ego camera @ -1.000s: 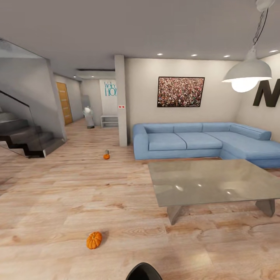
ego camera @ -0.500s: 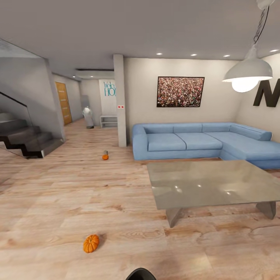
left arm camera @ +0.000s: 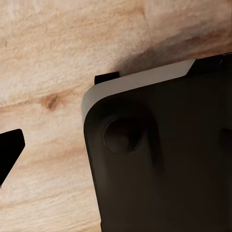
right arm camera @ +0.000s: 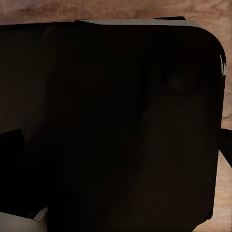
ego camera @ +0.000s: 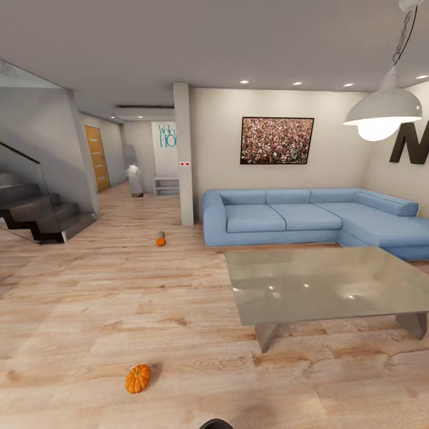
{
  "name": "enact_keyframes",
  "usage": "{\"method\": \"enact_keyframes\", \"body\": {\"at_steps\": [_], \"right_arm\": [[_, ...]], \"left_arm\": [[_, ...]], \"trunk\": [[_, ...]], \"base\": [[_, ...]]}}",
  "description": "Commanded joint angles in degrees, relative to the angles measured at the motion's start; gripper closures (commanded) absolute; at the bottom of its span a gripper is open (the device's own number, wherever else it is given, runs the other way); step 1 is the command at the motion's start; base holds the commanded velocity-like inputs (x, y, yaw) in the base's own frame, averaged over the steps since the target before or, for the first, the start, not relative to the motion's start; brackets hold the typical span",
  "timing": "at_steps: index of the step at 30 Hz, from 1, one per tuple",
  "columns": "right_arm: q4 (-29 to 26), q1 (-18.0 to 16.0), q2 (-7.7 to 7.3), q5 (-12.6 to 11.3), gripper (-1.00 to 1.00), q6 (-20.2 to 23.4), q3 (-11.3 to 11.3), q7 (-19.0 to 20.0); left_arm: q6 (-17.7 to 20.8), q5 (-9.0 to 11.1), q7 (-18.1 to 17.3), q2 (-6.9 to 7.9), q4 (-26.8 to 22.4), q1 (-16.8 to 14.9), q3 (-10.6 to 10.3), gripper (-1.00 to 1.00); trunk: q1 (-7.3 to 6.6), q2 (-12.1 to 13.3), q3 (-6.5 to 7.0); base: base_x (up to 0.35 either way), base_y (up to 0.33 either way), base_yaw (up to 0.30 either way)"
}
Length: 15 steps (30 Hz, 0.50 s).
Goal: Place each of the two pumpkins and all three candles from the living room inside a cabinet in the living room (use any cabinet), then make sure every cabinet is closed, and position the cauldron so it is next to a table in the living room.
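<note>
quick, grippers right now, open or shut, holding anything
Left gripper: cannot be told; its wrist view shows a dark robot body over the pale wood floor.
Right gripper: cannot be told either.

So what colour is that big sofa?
Light blue; the sofa shows best in the head view.

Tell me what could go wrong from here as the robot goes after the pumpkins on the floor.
The near pumpkin lies loose on the bare wood floor close to the robot, so the base might bump it and send it rolling. The far pumpkin sits right by a candle; reaching for one could knock the other. The low table has a corner near the path, which the base could clip.
</note>
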Motion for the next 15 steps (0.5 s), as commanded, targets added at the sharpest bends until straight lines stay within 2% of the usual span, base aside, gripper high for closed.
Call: {"method": "enact_keyframes", "body": {"at_steps": [1, 15], "right_arm": [[0.1, 0.0, 0.00, 0.0, -1.00, -0.3, -0.3, 0.0], [0.1, 0.0, 0.02, 0.0, -1.00, -0.4, -0.3, 0.0]], "left_arm": [[-0.2, -0.2, 0.0, 0.01, 0.0, 0.0, -0.2, -1.00], [-1.2, -0.3, 0.0, 0.02, 0.0, 0.0, -0.3, -1.00]], "trunk": [[0.01, 0.0, -0.05], [0.01, 0.0, -0.05]], "base": [[0.100, 0.022, 0.000], [0.019, 0.004, 0.000]]}}
